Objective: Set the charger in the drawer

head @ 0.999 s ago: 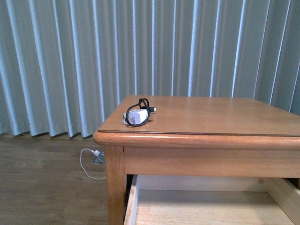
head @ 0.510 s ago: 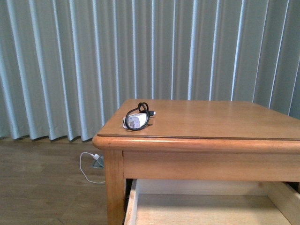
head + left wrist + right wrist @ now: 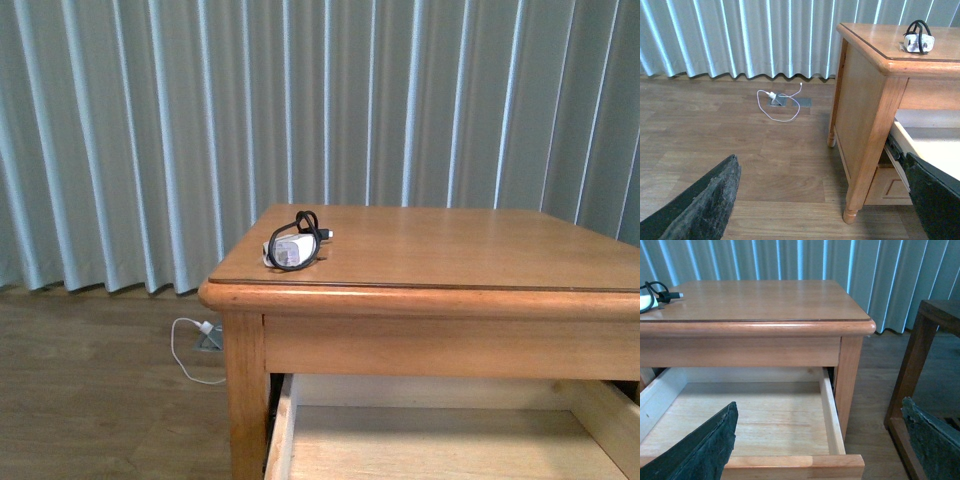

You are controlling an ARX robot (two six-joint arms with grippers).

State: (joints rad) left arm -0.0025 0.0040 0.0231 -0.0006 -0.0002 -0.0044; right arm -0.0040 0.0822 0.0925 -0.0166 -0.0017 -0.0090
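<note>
The charger (image 3: 292,250), a small white block with a black cable looped around it, lies on the wooden table top near its front left corner; it also shows in the left wrist view (image 3: 917,42) and at the edge of the right wrist view (image 3: 647,300). Below the top, the light-brown drawer (image 3: 280,430) stands pulled out and holds nothing (image 3: 832,415). My left gripper (image 3: 820,210) is open, low over the floor beside the table's leg. My right gripper (image 3: 820,450) is open in front of the drawer's front edge. Neither gripper shows in the front view.
The table (image 3: 450,250) stands before grey-blue curtains (image 3: 150,130). A thin white cable with a plug (image 3: 775,100) lies on the wooden floor by a grey floor plate. A dark wooden piece of furniture (image 3: 920,340) stands close beside the table.
The front view shifted slightly down and back up. The charger lies in the same spot on the table and the drawer stays open.
</note>
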